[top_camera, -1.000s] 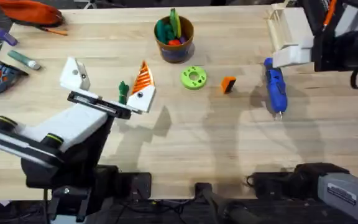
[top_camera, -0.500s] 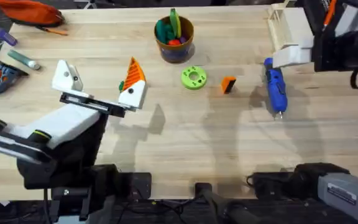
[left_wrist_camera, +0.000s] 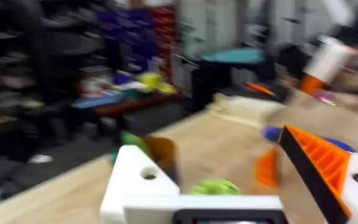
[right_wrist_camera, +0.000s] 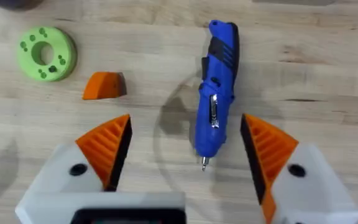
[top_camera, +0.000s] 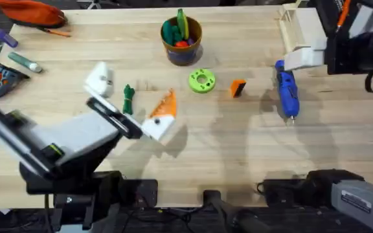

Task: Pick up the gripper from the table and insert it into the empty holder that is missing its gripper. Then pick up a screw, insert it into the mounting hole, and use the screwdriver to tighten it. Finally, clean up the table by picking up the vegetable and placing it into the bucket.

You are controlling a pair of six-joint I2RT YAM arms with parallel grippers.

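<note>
The small orange wedge-shaped plastic fingertip lies on the wooden desk beside the blue pen-shaped screwdriver. Both grippers' jaws are spread, empty. A careless right gripper descent could knock either away.

A pale wooden table is stretching across the room, its grain catching even light. Beyond its far edge, dim shelving crowded with blue and red bins is standing against the wall, and a dark low bench is sitting beside it.
</note>
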